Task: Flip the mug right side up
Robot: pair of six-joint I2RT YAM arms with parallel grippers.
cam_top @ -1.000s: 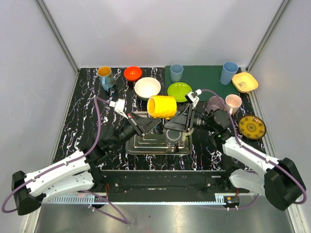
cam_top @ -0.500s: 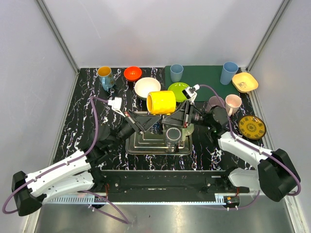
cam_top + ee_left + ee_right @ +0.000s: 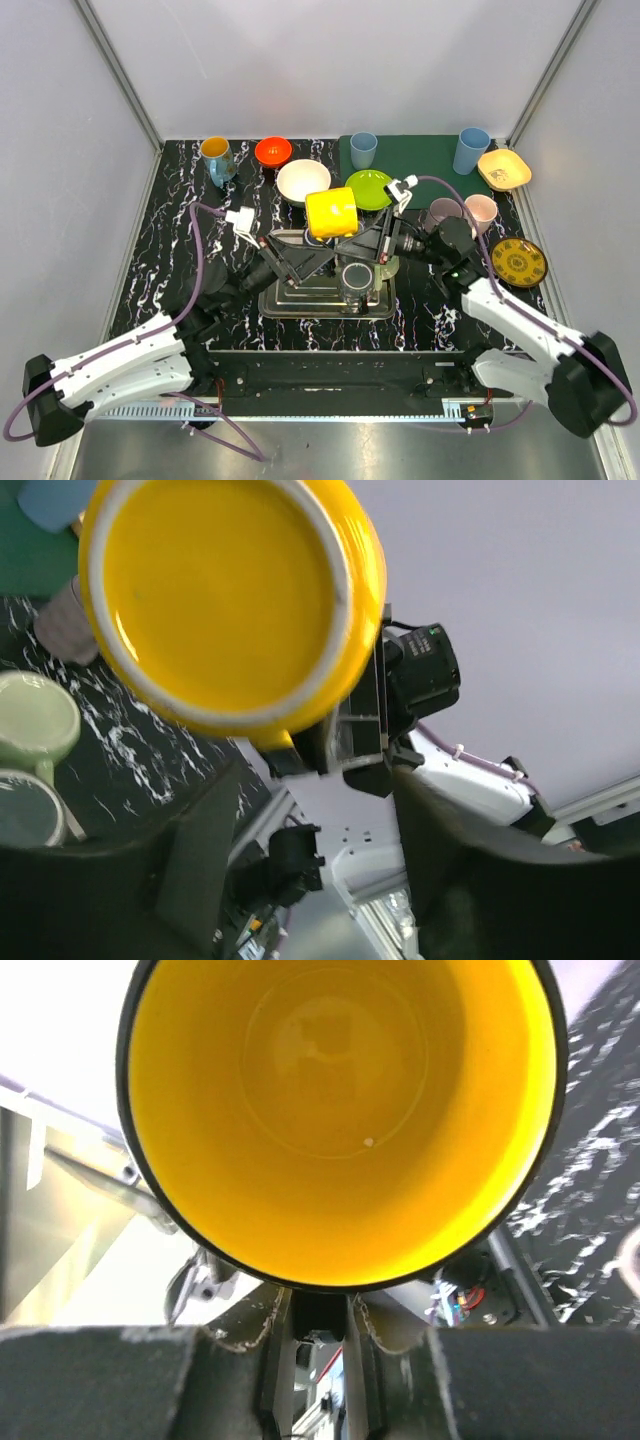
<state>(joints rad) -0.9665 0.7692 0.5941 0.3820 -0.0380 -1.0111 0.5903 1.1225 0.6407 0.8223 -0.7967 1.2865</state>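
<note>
The yellow mug hangs in the air above the metal tray, lying on its side. Its flat bottom faces my left wrist camera. Its open mouth, yellow inside with a dark rim, faces my right wrist camera. My right gripper is shut on the mug's handle just under the rim. My left gripper sits just below and left of the mug, and its fingers stand apart with nothing between them.
Under the arms lies a metal tray holding a dark cup. Behind it stand a white bowl, a green plate, an orange bowl, a blue mug, two blue cups and pink cups.
My left gripper has opened and let go of the mug. My right gripper has closed on the handle, and the mug has shifted slightly back and turned.
</note>
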